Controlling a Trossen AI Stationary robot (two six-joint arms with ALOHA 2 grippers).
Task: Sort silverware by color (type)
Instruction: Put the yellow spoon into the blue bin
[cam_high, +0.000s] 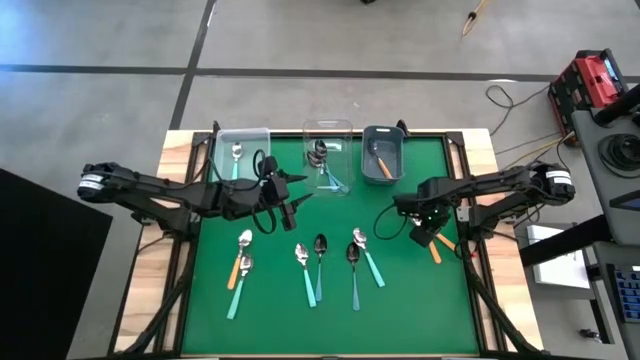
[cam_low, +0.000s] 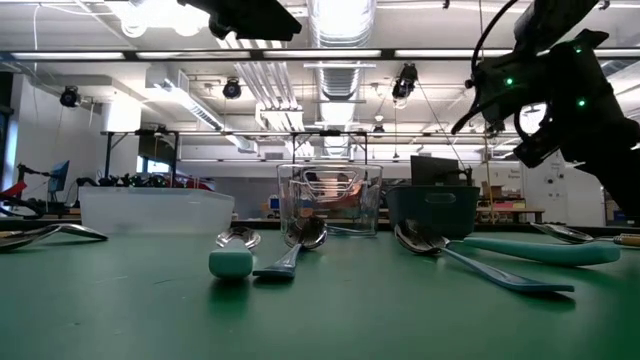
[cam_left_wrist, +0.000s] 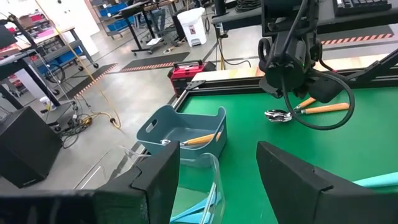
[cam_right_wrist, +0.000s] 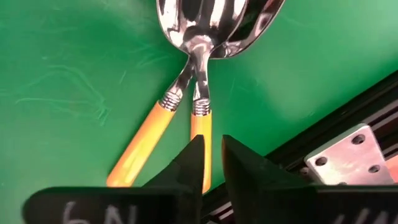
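Two orange-handled spoons (cam_right_wrist: 186, 74) lie on the green mat by its right edge, their bowls overlapping; the high view shows them too (cam_high: 436, 246). My right gripper (cam_right_wrist: 213, 163) points down over their handles, its fingers a narrow gap apart. My left gripper (cam_high: 293, 206) hovers open and holding nothing above the mat's left middle, pointing toward the right arm. Several more spoons (cam_high: 320, 265) with mint, blue-teal and orange handles lie flat on the near half of the mat. My right gripper comes from above with its fingers over one orange handle. I cannot tell whether the fingers touch the handle. That spoon lies flat on the mat beside the other orange one.
Three bins stand along the mat's far edge. The clear left bin (cam_high: 245, 135) holds a mint-handled spoon, the clear middle bin (cam_high: 328, 127) teal-handled ones, and the grey bin (cam_high: 384, 133) an orange-handled one. The table's black frame rail (cam_right_wrist: 348, 124) runs close beside the right gripper.
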